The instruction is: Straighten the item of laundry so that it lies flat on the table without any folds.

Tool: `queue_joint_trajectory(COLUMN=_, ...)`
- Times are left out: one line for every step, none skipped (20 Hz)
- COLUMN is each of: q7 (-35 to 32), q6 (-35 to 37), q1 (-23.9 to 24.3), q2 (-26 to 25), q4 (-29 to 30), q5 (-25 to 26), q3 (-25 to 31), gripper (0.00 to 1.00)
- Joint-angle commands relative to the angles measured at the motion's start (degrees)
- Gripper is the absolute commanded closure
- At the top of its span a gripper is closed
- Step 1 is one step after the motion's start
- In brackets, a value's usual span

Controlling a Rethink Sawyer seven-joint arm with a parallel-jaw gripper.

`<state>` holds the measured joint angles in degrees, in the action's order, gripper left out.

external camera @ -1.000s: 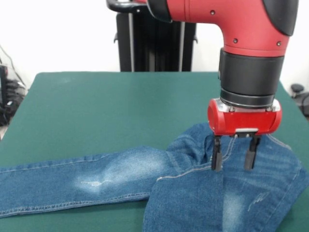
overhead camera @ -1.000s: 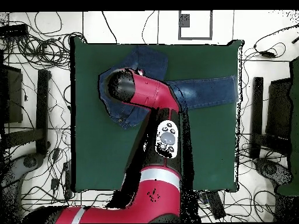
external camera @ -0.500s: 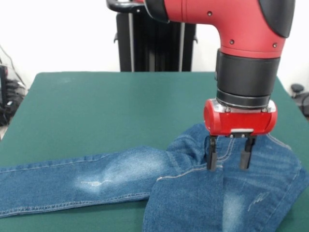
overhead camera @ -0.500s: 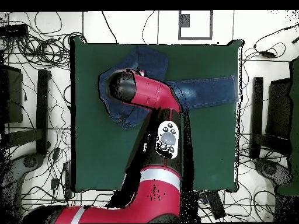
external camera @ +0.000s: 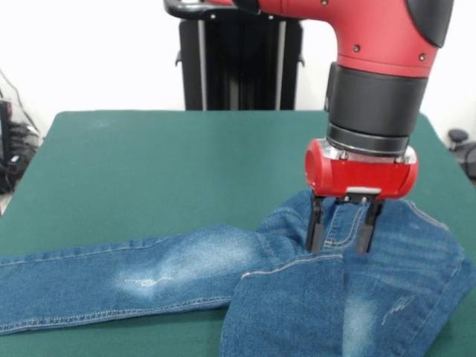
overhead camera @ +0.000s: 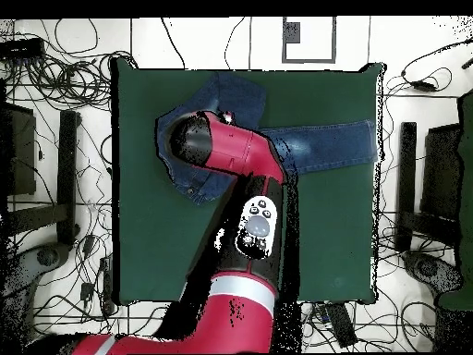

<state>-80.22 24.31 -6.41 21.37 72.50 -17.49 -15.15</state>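
Red gripper (external camera: 340, 236), jaws spread and empty, hovers over the folded seat of the faded blue denim jeans (external camera: 223, 282) at lower right of the front view; one leg runs left across the dark green cloth desk (external camera: 163, 163). Pinch the top layer only, then draw outward. No containers present.

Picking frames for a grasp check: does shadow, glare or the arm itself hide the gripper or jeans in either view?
Front view: even light, no glare, gripper open and plainly seen over the jeans. Overhead view: the arm covers the gripper and part of the jeans.
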Motion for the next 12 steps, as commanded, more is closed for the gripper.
queue_joint_trajectory(q7=-13.72, q6=-3.83, q1=-2.99, q2=-4.08, q4=5.05, q5=2.29, q3=0.9, gripper=0.0)
queue_joint_trajectory(q7=-13.84, q6=-4.06, q1=-3.22, q2=-4.03, q4=5.33, q5=2.15, q3=0.91, gripper=0.0)
queue_joint_trajectory(q7=-13.96, q6=-4.29, q1=-3.45, q2=-3.98, q4=5.61, q5=2.01, q3=0.92, gripper=0.0)
queue_joint_trajectory(q7=-14.12, q6=-4.55, q1=-3.65, q2=-3.87, q4=6.03, q5=1.83, q3=1.05, gripper=0.0)
queue_joint_trajectory(q7=-14.21, q6=-4.63, q1=-3.79, q2=-4.06, q4=5.91, q5=1.58, q3=1.17, gripper=0.0)
queue_joint_trajectory(q7=-14.41, q6=-5.03, q1=-4.0, q2=-4.02, q4=6.24, q5=1.41, q3=1.29, gripper=0.0)
queue_joint_trajectory(q7=-14.67, q6=-5.36, q1=-4.34, q2=-3.99, q4=6.45, q5=1.25, q3=1.24, gripper=0.0)
queue_joint_trajectory(q7=-14.93, q6=-5.68, q1=-4.69, q2=-3.96, q4=6.66, q5=1.09, q3=1.19, gripper=0.0)
queue_joint_trajectory(q7=-15.28, q6=-5.95, q1=-5.02, q2=-3.96, q4=6.8, q5=0.86, q3=1.13, gripper=0.0)
queue_joint_trajectory(q7=-15.59, q6=-6.32, q1=-5.32, q2=-3.9, q4=7.14, q5=0.72, q3=1.05, gripper=0.0)
queue_joint_trajectory(q7=-15.75, q6=-6.87, q1=-5.46, q2=-3.91, q4=7.5, q5=0.65, q3=1.1, gripper=0.0)
queue_joint_trajectory(q7=-15.84, q6=-7.38, q1=-5.62, q2=-3.85, q4=7.89, q5=0.62, q3=1.25, gripper=0.0)
